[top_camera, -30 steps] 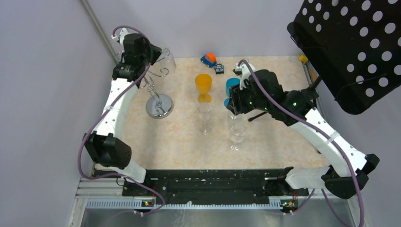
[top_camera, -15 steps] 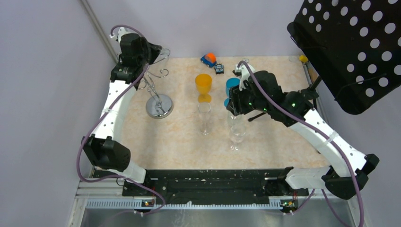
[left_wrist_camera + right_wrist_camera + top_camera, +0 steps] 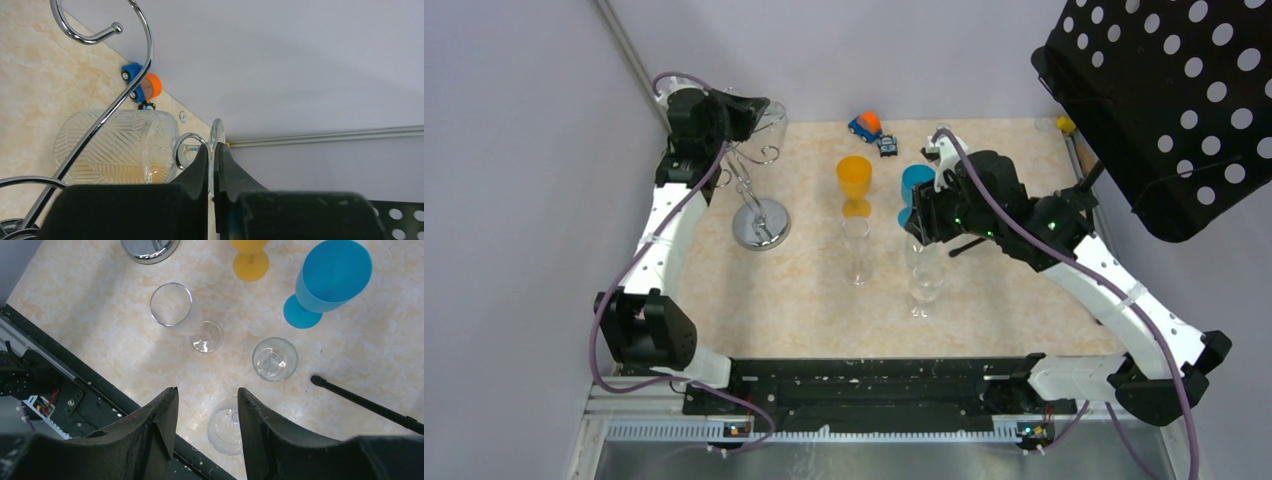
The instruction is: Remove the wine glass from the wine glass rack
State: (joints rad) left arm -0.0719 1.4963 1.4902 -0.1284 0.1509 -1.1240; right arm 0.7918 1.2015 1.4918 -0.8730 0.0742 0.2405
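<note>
step: unhooking at wine glass rack, table 10 o'clock | left gripper: pinched nearly closed on wine glass foot, bowl at rack's 1 o'clock | right gripper: about half open, empty | next: probably draw stem clear of hook before lifting

Shiny chrome rack, ribbed clear glass, marbled tabletop

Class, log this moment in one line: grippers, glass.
left gripper: shut on wine glass foot | right gripper: open, empty | wine glass: beside wine glass rack hooks
</note>
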